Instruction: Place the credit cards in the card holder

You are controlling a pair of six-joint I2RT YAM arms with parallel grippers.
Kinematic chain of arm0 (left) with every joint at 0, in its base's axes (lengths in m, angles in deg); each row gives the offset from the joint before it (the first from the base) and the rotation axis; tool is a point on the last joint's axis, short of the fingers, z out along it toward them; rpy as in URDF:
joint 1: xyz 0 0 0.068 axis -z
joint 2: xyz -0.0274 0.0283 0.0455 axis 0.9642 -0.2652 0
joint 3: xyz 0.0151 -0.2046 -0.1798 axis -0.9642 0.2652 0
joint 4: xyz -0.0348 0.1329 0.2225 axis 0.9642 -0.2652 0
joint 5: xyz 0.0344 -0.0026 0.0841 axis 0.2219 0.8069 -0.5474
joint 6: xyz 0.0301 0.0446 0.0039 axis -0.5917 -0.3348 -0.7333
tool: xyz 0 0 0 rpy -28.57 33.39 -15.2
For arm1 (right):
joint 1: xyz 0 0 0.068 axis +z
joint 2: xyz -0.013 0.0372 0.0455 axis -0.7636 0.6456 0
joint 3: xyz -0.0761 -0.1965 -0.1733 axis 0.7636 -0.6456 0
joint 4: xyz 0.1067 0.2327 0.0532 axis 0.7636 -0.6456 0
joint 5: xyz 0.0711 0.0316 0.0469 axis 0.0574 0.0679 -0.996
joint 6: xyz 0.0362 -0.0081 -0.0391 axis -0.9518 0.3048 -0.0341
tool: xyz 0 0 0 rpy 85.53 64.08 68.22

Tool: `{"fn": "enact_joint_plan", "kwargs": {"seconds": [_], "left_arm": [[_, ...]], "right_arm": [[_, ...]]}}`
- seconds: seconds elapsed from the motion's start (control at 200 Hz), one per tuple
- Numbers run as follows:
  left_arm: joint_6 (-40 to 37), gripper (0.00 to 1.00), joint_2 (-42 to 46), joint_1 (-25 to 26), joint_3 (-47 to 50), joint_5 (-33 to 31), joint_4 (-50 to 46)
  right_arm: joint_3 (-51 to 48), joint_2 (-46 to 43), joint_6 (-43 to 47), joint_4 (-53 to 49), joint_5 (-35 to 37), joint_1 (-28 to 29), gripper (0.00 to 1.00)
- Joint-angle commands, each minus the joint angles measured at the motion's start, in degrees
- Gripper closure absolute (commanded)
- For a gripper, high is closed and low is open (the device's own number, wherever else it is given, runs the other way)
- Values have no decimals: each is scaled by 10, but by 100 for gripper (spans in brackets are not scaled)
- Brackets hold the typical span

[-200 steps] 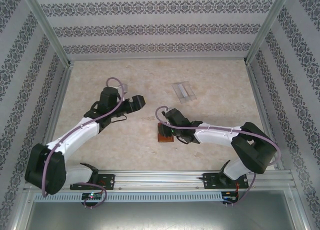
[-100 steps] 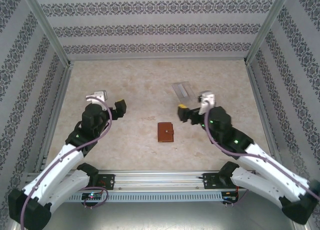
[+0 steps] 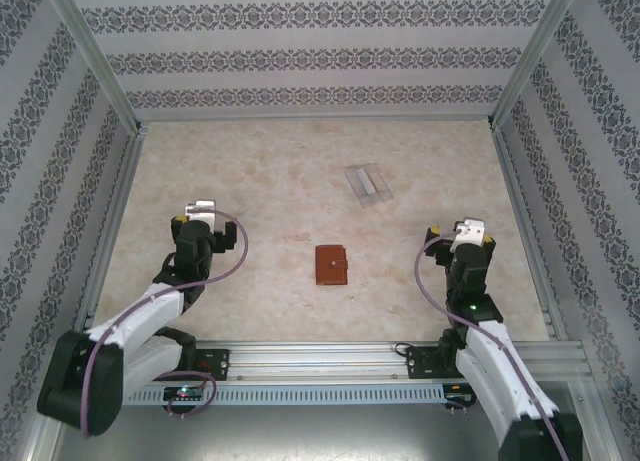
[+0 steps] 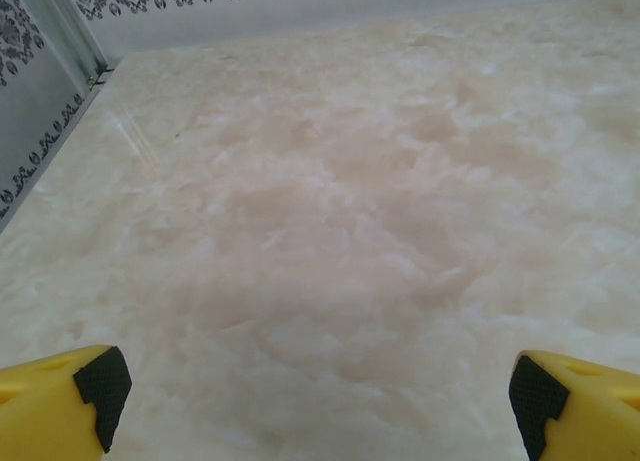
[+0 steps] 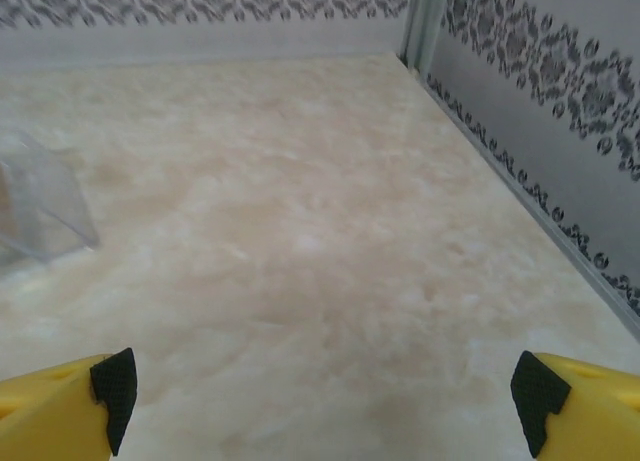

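Just standing here watching, so take it for what it's worth. Over on the left, the left gripper (image 3: 205, 233) hangs above bare table (image 3: 250, 161), close to its own base. Its jaws are spread wide with nothing between the pads (image 4: 100, 386).

Dead centre is the wallet (image 3: 331, 265), lying flat and folded shut, well apart from both arms. I can't tell from here where the cards are. My guess is they're tucked inside it, which would make the job pretty much done. A bit further back and slightly right sits the clear case (image 3: 367, 184), not touching the wallet. The right gripper (image 3: 460, 247) is in the mirror pose: near its base, fingers wide open, holding nothing.

So the step looks like backing off and parking. Doing that well, imo:

- Keep both jaws open so nothing gets snagged.
- Lift before swinging, so no finger drags across the marble toward the wallet.
- Give the right arm room around that case, since it's the closer one.

If the clasp turns out not to be seated, one gentle press from above on the flap would do, with the other gripper steadying the far edge. A sideways shove would just slide it, that top looks slick.
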Motion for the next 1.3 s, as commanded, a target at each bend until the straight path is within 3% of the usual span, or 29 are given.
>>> {"fn": "enact_joint_plan", "kwargs": {"seconds": [0.0,0.125,0.38,0.55,0.63,1.294], "left_arm": [[-51,1,-54,-42,5,29,124],[-16,1,-134,-98,-1,107,185],[28,1,-293,-152,-47,183,279],[27,1,-292,-152,-42,182,282],[26,1,-294,-152,-44,179,281],[19,1,-294,-142,-46,162,277]], "right_arm": [[-10,86,32,162,-71,-32,2],[23,189,43,215,-95,-32,2],[106,372,4,320,-140,-43,2],[121,502,-3,412,-138,-38,2],[143,490,0,376,-139,-37,2],[148,494,16,374,-130,-24,2]]}}
